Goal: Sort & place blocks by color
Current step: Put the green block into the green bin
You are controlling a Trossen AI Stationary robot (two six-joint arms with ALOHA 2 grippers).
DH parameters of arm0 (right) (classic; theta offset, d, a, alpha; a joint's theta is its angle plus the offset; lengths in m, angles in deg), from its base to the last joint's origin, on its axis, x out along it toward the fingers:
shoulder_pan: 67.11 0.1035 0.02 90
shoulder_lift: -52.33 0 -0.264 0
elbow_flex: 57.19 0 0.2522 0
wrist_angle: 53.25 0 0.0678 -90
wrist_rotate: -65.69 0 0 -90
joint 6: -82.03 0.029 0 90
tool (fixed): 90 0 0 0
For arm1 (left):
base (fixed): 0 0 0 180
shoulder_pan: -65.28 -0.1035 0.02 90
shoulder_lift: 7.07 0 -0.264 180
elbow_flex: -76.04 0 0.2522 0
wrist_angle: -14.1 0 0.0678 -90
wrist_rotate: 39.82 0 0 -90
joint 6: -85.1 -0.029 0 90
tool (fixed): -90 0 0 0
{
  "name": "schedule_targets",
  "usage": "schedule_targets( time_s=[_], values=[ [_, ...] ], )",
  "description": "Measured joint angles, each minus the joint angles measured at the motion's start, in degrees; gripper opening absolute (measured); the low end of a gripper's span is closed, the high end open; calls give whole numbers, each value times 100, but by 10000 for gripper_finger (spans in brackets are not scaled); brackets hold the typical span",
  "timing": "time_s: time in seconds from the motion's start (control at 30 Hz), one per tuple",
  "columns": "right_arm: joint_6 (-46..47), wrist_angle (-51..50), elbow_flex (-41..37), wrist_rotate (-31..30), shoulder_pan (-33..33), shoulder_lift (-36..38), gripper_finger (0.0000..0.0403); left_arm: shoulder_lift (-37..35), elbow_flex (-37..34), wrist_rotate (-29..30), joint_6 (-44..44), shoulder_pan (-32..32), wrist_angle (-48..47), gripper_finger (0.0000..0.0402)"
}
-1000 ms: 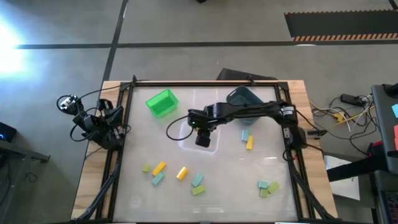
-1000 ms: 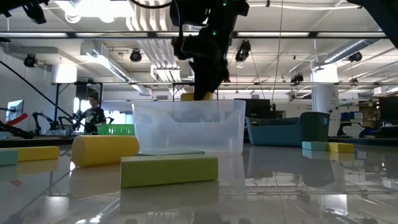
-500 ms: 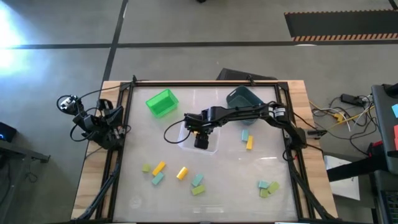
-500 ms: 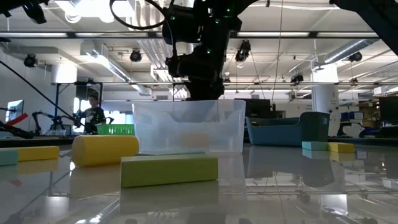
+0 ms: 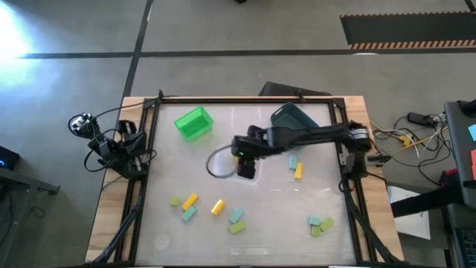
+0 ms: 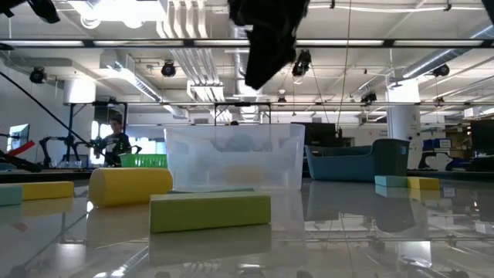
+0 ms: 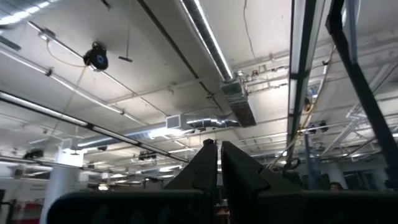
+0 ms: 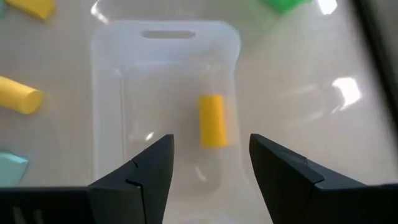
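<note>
The right gripper (image 8: 210, 163) is hanging spread and empty above the clear bin (image 8: 106, 112), where a yellow block (image 8: 212, 120) is lying; other blocks (image 5: 190, 200) are sitting scattered nearer, the bin's outline hardly showing from overhead.

The left gripper (image 7: 218, 163), pressed together, is waiting at the table's (image 5: 327, 253) left edge.

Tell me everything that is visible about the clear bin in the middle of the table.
The clear bin is a see-through, plastic-looking rectangular tub with rounded corners and a slot-like handle cutout at one end of its rim. It stands upright on the table, near the middle, open at the top. One yellow block lies flat on its floor; nothing else shows inside. The right end effector hovers above it with fingers apart, not touching it. In the low view its walls look slightly frosted.
</note>
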Motion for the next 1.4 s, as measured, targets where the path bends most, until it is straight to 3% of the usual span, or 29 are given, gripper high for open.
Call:
schedule_targets(
  time_s=[0.27, 0.67, 1.0, 1.1, 1.2, 1.3, 1.4],
  values=[
    [-517, 1926, -1917, -232, 489, 1582, 201, 608, 82, -419, 433, 1, 66, 6],
    [-903, 4206, -5158, -237, 492, 4185, 201, 1138, 90, -560, 1346, 1, 365, 6],
    [-1535, 6090, -6770, -238, 487, 5806, 201, 1845, 429, -459, 1952, 0, 649, 6],
    [-1907, 6603, -6995, -236, 481, 6055, 201, 2164, 784, -61, 2080, 0, 652, 6],
    [-2277, 7038, -7101, -236, 481, 6200, 201, 2473, 1210, 822, 2111, 0, 644, 6],
    [-2672, 7331, -7116, -236, 481, 6231, 201, 2955, 1702, 2150, 2462, 0, 466, 6],
    [-2958, 7608, -7113, -235, 481, 6219, 201, 3403, 2276, 4079, 2532, 69, 15, 6]
  ],
)
